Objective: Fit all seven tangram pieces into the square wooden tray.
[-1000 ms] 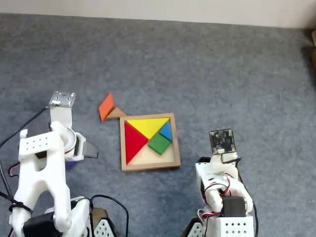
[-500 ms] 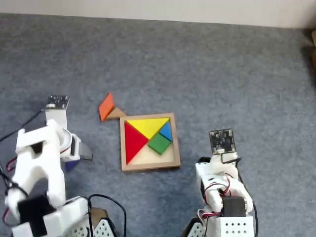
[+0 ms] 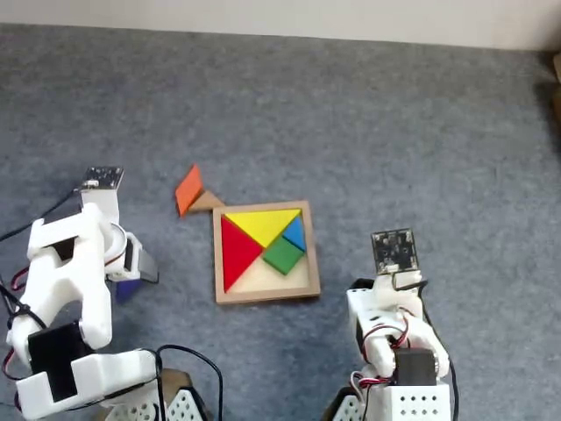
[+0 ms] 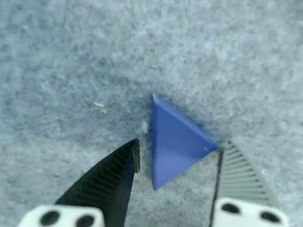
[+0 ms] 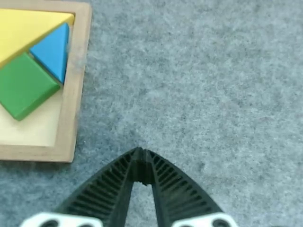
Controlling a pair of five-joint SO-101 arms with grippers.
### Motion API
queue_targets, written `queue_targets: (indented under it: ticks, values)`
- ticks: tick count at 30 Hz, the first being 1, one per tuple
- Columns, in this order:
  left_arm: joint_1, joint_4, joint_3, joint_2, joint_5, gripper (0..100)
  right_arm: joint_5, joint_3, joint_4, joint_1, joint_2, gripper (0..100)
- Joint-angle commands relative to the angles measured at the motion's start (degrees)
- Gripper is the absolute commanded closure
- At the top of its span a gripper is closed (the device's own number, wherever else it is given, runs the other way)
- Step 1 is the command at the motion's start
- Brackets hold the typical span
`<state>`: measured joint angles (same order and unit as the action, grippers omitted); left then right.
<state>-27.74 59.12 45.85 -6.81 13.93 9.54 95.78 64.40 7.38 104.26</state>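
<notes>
Grey, carpet-like cloth covers the table (image 3: 394,114), and the square wooden tray (image 3: 267,296) sits in the middle, between the two arms. Four of the seven pieces lie inside it: a red triangle (image 3: 237,253) along the left side, a yellow triangle (image 3: 261,224) along the far side, a light-blue triangle (image 3: 295,233) against the right rim, and a green square (image 3: 283,255) just near of that. Bare tray floor shows along the near edge and into the near right corner, so I judge the task a little over half done, with three pieces left. Two of them, an orange parallelogram (image 3: 188,189) and a tan triangle (image 3: 208,202), lie touching each other just off the tray's far left corner, the tan one against the rim. The third, a dark blue triangle (image 4: 175,142), lies flat on the cloth well left of the tray. The left gripper (image 4: 181,145) hangs over it with its jaws spread wide, one on each side of the piece, holding nothing; I cannot tell whether either jaw touches it. The right gripper (image 5: 140,153) is closed and empty, over bare cloth near and right of the tray. The likeliest hindrances are the orange and tan pieces crowding each other and the rim, which leaves little room for jaws, and the narrow gap left in the tray.
</notes>
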Motion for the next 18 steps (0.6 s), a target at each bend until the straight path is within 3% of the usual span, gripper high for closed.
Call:
queue_targets:
  ticks: [1,9,18]
  values:
    - [-0.4,0.53,-2.42,-0.04,-0.44,80,-0.35,8.13,-0.92,-0.75,-0.04,99.3]
    - [1.36,0.88,-1.8,-0.57,-0.18,82,-0.35,8.13,-0.92,-0.75,-0.04,99.3]
    - [9.27,10.2,-3.56,-9.8,-0.18,85,-0.35,8.13,-0.92,-0.75,-0.04,99.3]
